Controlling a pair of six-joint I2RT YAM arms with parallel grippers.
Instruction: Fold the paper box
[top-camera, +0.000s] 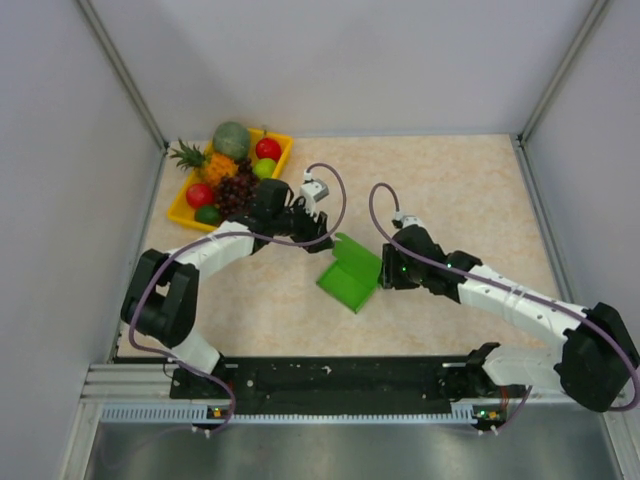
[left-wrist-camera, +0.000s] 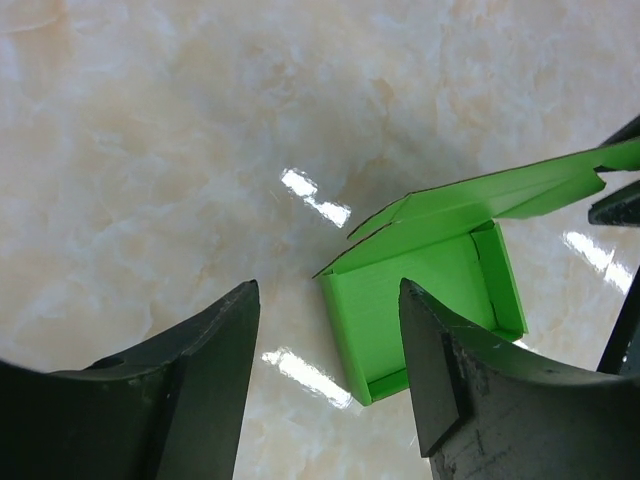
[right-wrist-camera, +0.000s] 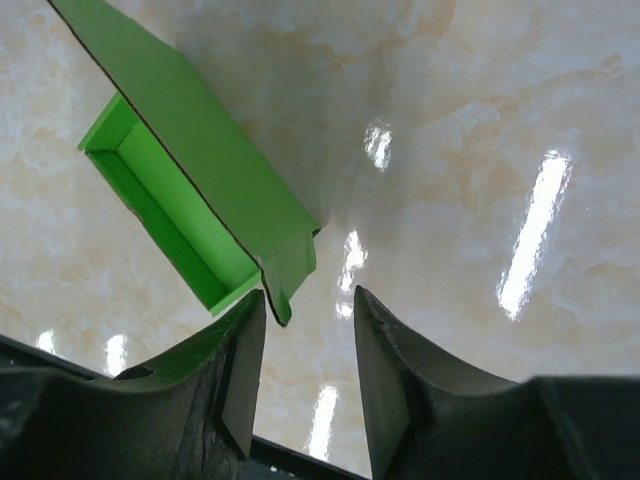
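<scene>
The fingers (left-wrist-camera: 200, 400) of the left gripper (left-wrist-camera: 328, 288) are spread wide and they hold nothing. Between them and behind them, the paper box (left-wrist-camera: 420, 290) lies on the marble-patterned table (left-wrist-camera: 150, 150). It is a shallow green tray with low walls, and one long flap stands up from its far side and leans over it. In this view the right finger covers part of the near wall and floor of the tray; I cannot tell if it touches the paper.

The fingers (right-wrist-camera: 420, 400) of the right gripper (right-wrist-camera: 309, 295) are also apart, with a narrower gap, and nothing is pinched between them. The notched corner of the raised flap hangs just beside the tip of one finger. Contact is not clear there.

From the top camera, the box sits near the middle of the table, between the two grippers, the left one at its far side and the right one at its right side. A yellow tray (top-camera: 178, 208) with fruit stands in the far left corner, well apart from the box.
</scene>
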